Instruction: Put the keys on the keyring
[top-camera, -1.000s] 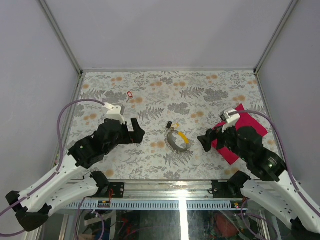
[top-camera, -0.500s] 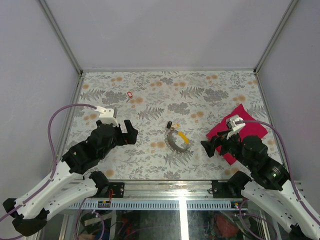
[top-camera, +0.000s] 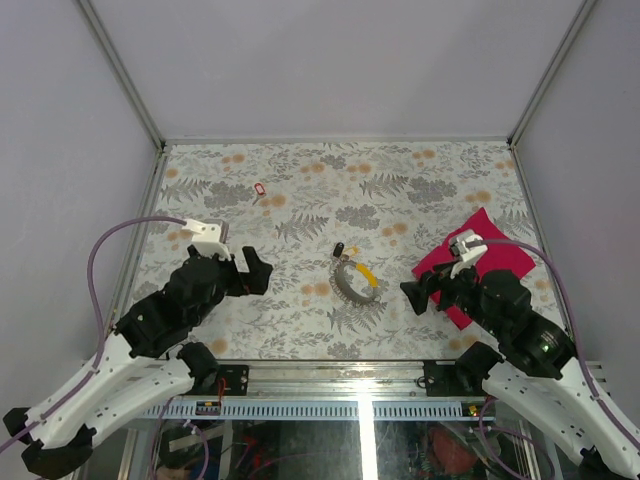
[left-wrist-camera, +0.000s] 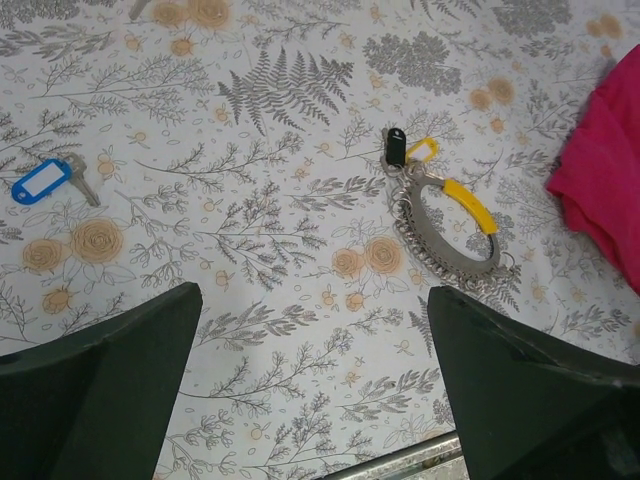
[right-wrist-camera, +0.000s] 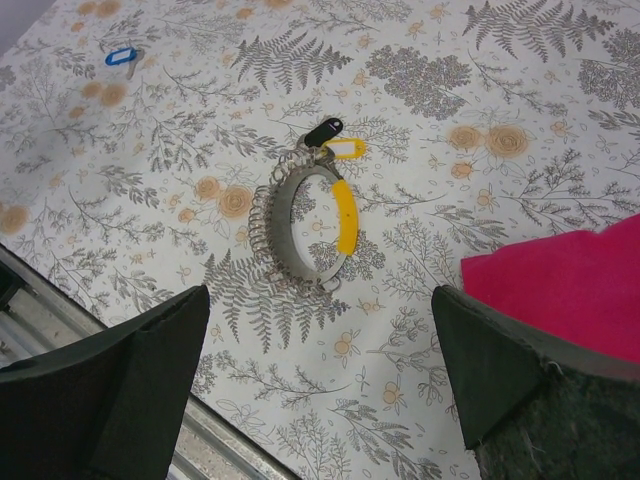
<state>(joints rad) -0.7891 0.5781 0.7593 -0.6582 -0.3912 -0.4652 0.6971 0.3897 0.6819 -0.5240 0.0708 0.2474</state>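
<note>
Keyring (top-camera: 352, 282) between left hand (top-camera: 250, 272) and right hand (top-camera: 414, 294); both released and empty

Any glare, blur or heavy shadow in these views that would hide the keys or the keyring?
Top external: even light, soft shadows; one glare streak on the metal frame rail, clear of the silvery-grey metal keyring. Left wrist: patterned table sharp, blue-headed key crisp; left gripper fingers dark, featureless. Right wrist: black-headed key and yellow-headed key sharp, no glare.
</note>
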